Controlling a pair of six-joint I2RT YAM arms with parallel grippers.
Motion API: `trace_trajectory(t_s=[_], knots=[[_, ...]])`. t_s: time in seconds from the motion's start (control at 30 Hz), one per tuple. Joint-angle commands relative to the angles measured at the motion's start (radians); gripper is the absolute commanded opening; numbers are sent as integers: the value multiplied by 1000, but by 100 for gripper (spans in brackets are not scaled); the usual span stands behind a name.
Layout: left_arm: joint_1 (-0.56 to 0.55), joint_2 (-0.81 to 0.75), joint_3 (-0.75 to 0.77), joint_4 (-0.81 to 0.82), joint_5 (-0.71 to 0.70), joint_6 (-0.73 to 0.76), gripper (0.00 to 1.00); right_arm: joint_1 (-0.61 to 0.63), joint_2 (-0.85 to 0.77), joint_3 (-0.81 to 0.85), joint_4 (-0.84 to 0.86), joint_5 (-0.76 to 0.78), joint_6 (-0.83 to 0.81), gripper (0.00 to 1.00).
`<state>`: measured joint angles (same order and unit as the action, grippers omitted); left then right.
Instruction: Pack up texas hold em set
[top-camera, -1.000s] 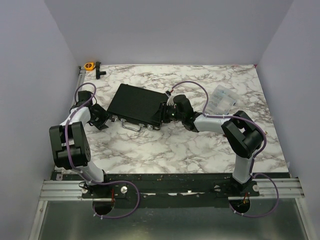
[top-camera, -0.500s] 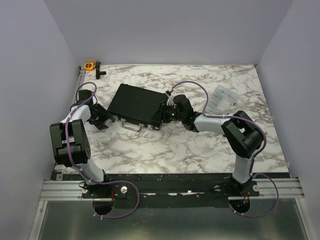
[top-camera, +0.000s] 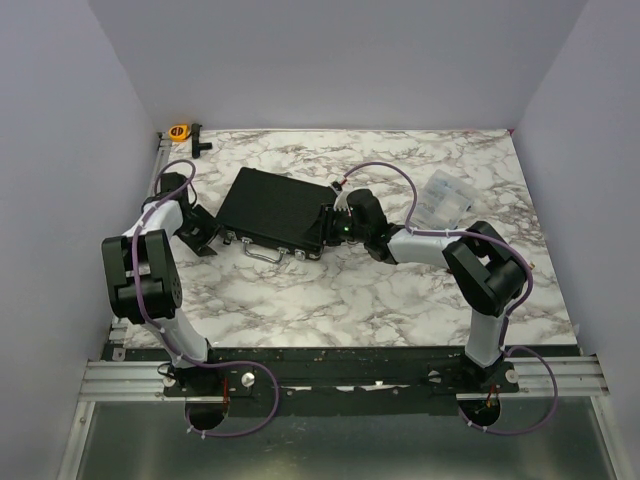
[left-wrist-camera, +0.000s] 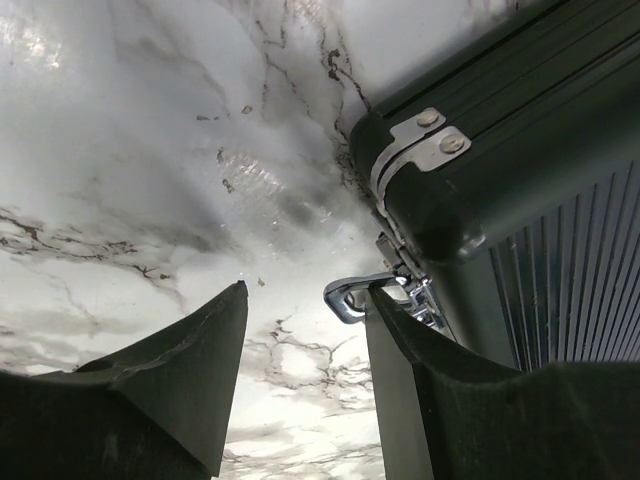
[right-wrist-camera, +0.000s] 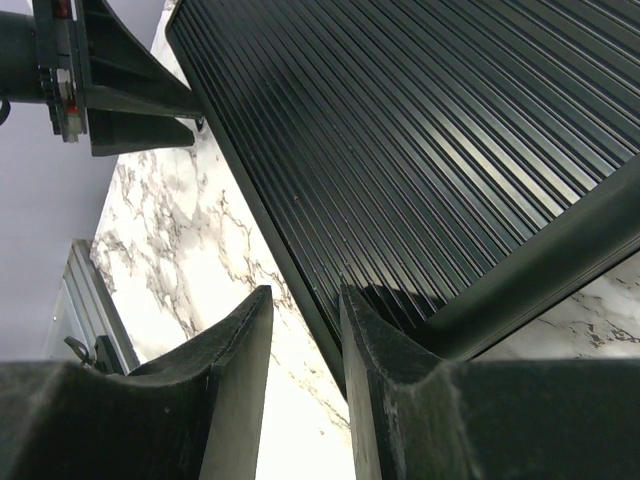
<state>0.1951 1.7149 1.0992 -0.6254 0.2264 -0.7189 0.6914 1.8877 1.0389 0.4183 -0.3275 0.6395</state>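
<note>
The black case (top-camera: 272, 208) of the hold em set lies shut on the marble table, its silver handle (top-camera: 262, 254) facing the arms. No chips, cards or discs show. My left gripper (top-camera: 207, 240) is open at the case's near-left corner. In the left wrist view the gripper (left-wrist-camera: 305, 290) has marble and the end of a silver latch in its gap, and its right finger (left-wrist-camera: 400, 340) touches the latch (left-wrist-camera: 350, 295) below the silver corner piece (left-wrist-camera: 420, 150). My right gripper (top-camera: 335, 225) is at the case's right end. In the right wrist view the gripper (right-wrist-camera: 305, 292) is open by a narrow gap, at the ribbed lid's (right-wrist-camera: 420, 150) edge.
An orange tape roll (top-camera: 178, 131) and a small black part (top-camera: 198, 142) sit at the back left corner. A clear plastic bag (top-camera: 445, 200) lies right of the case. Walls close the table on three sides. The left arm shows beyond the case in the right wrist view (right-wrist-camera: 110, 90).
The left arm's upper links have shifted a little back and right; its gripper stays at the case's near-left corner. The case and the right arm have not moved.
</note>
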Motion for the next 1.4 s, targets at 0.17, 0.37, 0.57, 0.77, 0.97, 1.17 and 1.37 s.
trace_trajectory(t_s=[0.17,0.37,0.57,0.77,0.97,1.17,1.37], knots=[[-38,84,113,-107,-100,-22,52,-7,47,-25,-69,-12,-1,36],[-40,59,109,-113,-116,-22,52,-7,49,-23,-70,-13,0,36],[-39,10,86,-108,-140,-8,52,-7,51,-22,-70,-18,2,36],[-39,18,54,-74,-21,-91,52,-7,48,-23,-69,-19,2,36],[-39,-45,-43,54,12,-273,51,-7,42,-26,-68,-19,2,36],[-32,-50,-137,168,-4,-450,44,-7,34,-32,-63,-25,3,36],[-27,-69,-241,354,-40,-558,21,-7,31,-37,-58,-24,3,36]])
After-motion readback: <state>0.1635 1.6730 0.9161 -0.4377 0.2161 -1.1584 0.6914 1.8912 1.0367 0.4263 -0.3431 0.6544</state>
